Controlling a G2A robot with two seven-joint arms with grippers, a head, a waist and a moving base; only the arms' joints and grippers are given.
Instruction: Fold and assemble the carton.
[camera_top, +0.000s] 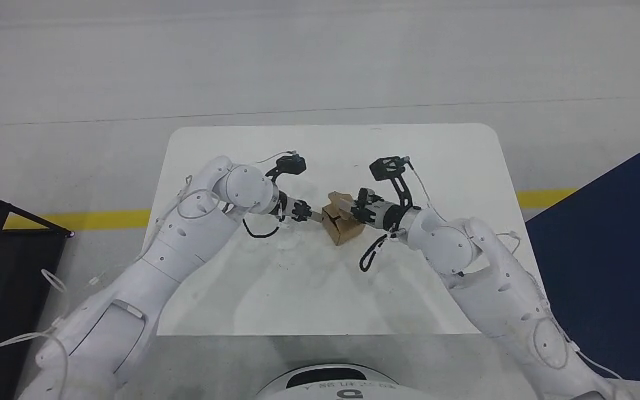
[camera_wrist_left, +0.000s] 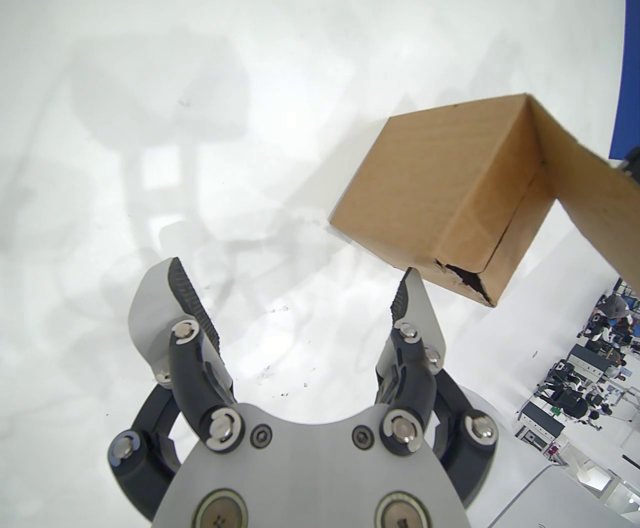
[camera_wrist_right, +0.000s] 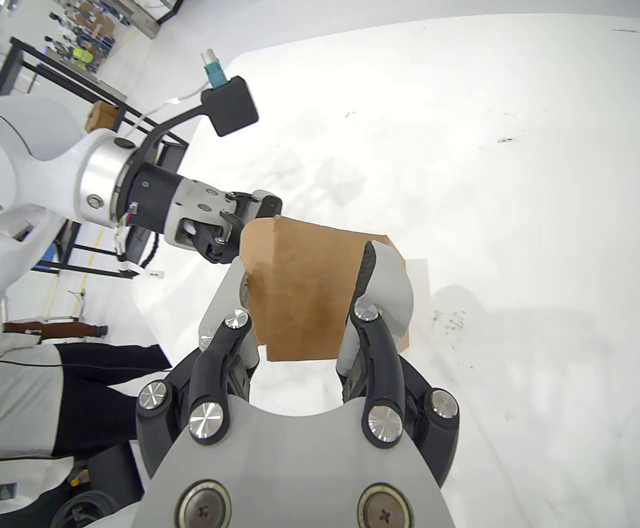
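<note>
A small brown cardboard carton sits near the middle of a white table, between the two arms of a robot. The carton is partly formed. The left wrist view shows two closed sides meeting at a crease, a ragged gap at one lower corner where the panels fail to meet, and a loose flap angling away from the body. The carton rests on the tabletop. The right gripper is opening at the carton, its fingers on either side of a raised cardboard flap without gripping it. The left gripper stands wide open with nothing between its ribbed pads, one fingertip just beside the carton's torn corner. Seen from above, it faces the carton from the side opposite the right gripper. Small dark scuff marks dot the tabletop near the open gripper. Beyond the table, the grey floor carries a yellow stripe. A black frame stands at the left arm's side of the scene and a blue surface at the right arm's side
</note>
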